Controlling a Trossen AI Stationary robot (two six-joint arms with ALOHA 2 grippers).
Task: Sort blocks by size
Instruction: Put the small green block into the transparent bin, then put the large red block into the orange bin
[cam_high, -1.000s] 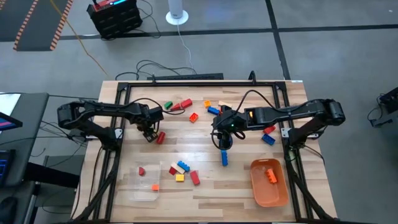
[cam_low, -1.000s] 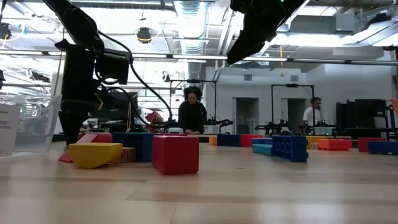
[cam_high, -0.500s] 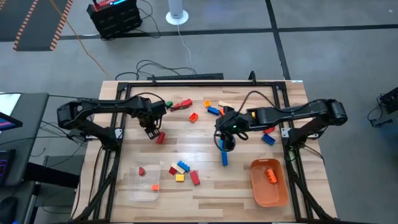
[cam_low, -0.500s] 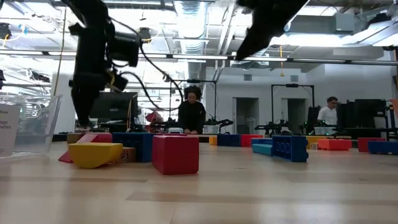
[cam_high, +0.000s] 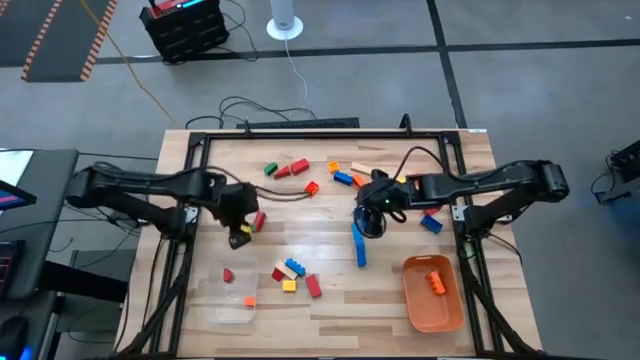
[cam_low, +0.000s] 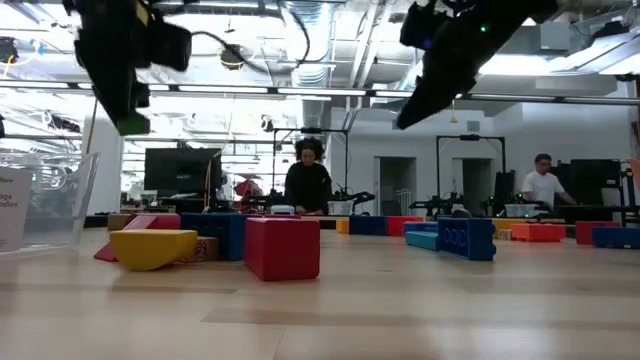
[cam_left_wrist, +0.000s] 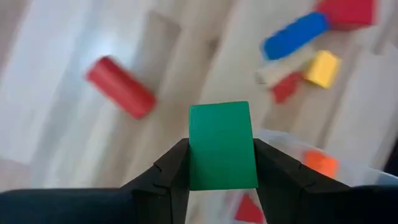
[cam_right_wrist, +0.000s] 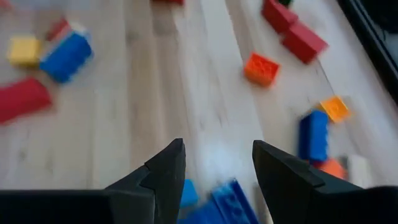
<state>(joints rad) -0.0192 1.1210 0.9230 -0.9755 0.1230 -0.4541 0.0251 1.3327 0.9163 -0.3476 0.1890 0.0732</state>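
From above, the blocks lie scattered over the wooden table (cam_high: 330, 300): a cluster at the far middle, a few near the middle, a long blue bar (cam_high: 358, 244) just under the right gripper (cam_high: 372, 224), two small pieces in the clear tray (cam_high: 222, 310) at the near left and one orange piece in the orange tray (cam_high: 425, 305) at the near right. The left gripper (cam_high: 240, 236) hangs over the left part of the table, near the clear tray; what it carries is too small to make out here. From table height, the left arm shows a green block (cam_low: 133, 124) lifted well above the wood, while a red block (cam_low: 282, 247) and a yellow block (cam_low: 154, 248) stand close to the camera and hide much of what lies behind. The left wrist view settles it: the fingers (cam_left_wrist: 168, 171) are clamped on the flat sides of the green block (cam_left_wrist: 222, 145), which looks light, rigid and smooth, so a grip across two flat faces should hold, though the plastic may slip. The right wrist view shows its fingers (cam_right_wrist: 166, 163) apart with nothing between them, the blue bar (cam_right_wrist: 231, 202) half cut off below; it is blurred, and whether the fingers touch the bar cannot be told.
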